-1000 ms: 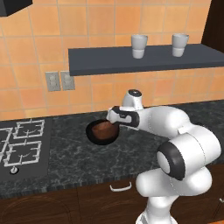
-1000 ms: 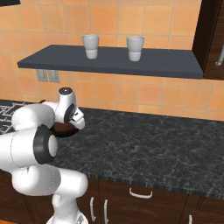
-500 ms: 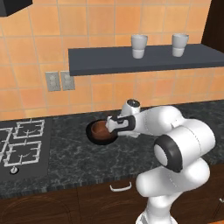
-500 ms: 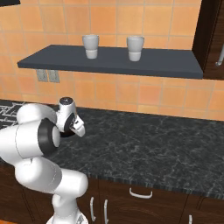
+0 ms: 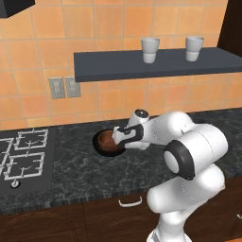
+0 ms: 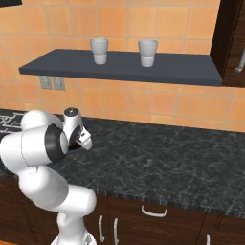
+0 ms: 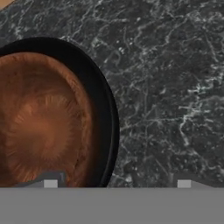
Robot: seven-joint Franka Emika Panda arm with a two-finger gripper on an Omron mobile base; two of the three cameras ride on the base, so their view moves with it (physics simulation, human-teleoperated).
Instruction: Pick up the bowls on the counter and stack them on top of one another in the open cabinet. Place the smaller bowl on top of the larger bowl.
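Reddish-brown smaller bowl (image 7: 41, 127) nested in larger bowl (image 7: 103, 113), under hand (image 7: 117, 183)

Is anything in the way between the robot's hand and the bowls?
No. The gripper is right over the bowls' edge: one fingertip over the smaller bowl nested in the larger bowl, the other over the counter.

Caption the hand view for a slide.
Gripper straddling the rim of the black bowl that holds the brown bowl, on the speckled counter.
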